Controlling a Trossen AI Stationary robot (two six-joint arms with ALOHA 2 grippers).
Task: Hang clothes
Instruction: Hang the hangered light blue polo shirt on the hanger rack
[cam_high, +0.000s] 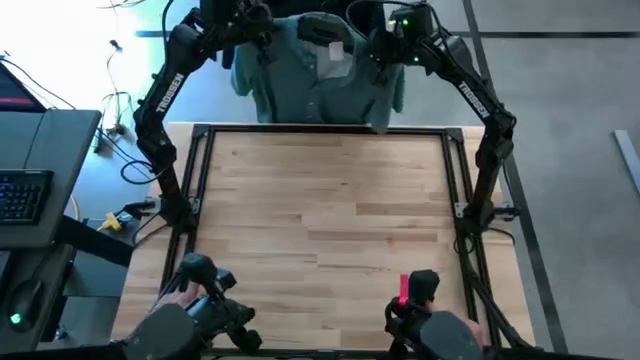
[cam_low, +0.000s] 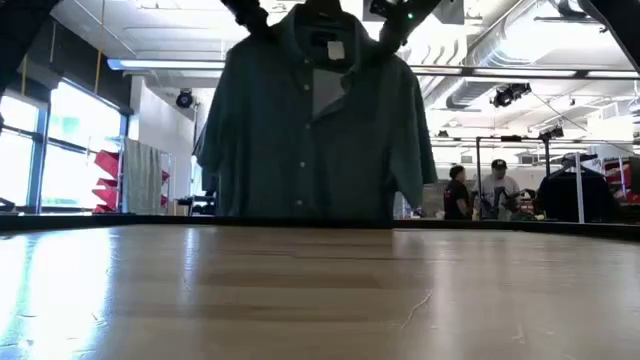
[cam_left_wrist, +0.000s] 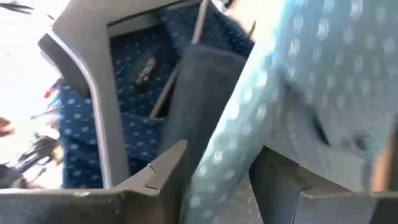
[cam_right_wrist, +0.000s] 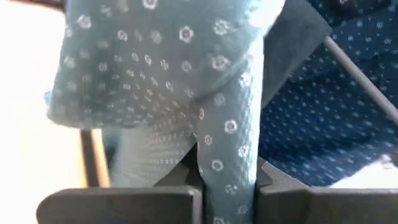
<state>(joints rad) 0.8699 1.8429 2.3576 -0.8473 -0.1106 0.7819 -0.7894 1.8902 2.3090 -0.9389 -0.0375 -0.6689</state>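
A teal grey-green shirt (cam_high: 318, 70) hangs upright beyond the table's far edge, front toward the table, collar (cam_low: 325, 45) on top and hem at the table's far edge (cam_low: 300, 215). My left gripper (cam_high: 250, 38) is shut on it at one shoulder, and my right gripper (cam_high: 388, 52) at the other. Behind the teal cloth, the wrist views show a navy dotted shirt (cam_left_wrist: 134, 68) (cam_right_wrist: 323, 118) and thin grey hanger rods (cam_left_wrist: 199, 25) (cam_right_wrist: 360, 71). What the navy shirt hangs from is hidden. My left gripper (cam_left_wrist: 221, 196) pinches a fold of the teal shirt (cam_left_wrist: 217, 168) at the shoulder beside the collar, between its two fingers. The shirt hangs below it, clear of the table. My right gripper (cam_right_wrist: 227, 202) pinches a narrow fold of teal cloth (cam_right_wrist: 227, 168) at the other shoulder, between its two fingers (cam_right_wrist: 298, 199). The cloth bunches above the fingers; the shirt's body hangs slack below.
The wooden tabletop (cam_high: 330, 220) lies bare inside a black frame (cam_high: 200, 180). A grey frame bar (cam_left_wrist: 93, 81) stands near the navy shirt. A keyboard desk (cam_high: 30, 190) is at the left. Control handles (cam_high: 205, 290) sit at the near edge. People (cam_low: 495, 190) stand far behind.
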